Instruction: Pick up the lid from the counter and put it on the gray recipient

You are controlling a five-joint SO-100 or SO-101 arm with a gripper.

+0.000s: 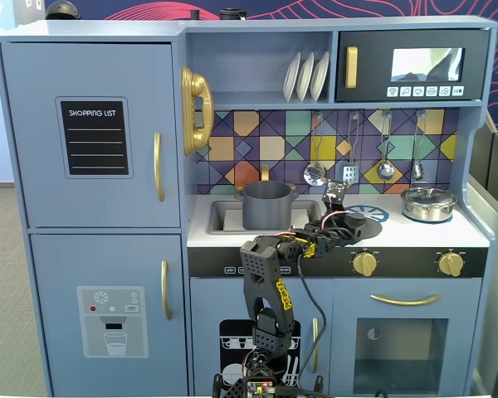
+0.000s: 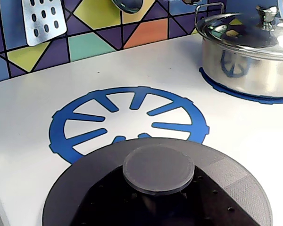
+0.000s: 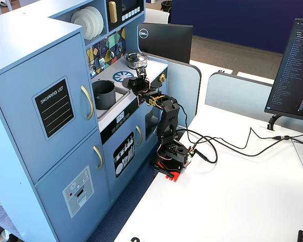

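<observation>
1. One gray pot (image 1: 266, 205), a tall matte cylinder with small side handles, stands in the sink (image 1: 222, 217) at the counter's left in a fixed view.
2. One lid (image 1: 357, 224), a flat round matte dark-gray disc, lies on the white counter (image 1: 415, 232) right of the pot, overlapping the near edge of a blue-and-white burner print (image 2: 127, 117); the wrist view shows its small round center knob (image 2: 158, 168).
3. One black arm reaches from below; its gripper (image 1: 335, 199) hangs at the lid, but whether the fingers are clamped or released cannot be told.
4. Four metal utensils hang on the tiled wall above.
5. One shiny silver pot (image 1: 427, 203) with its own lid sits at far right.
</observation>
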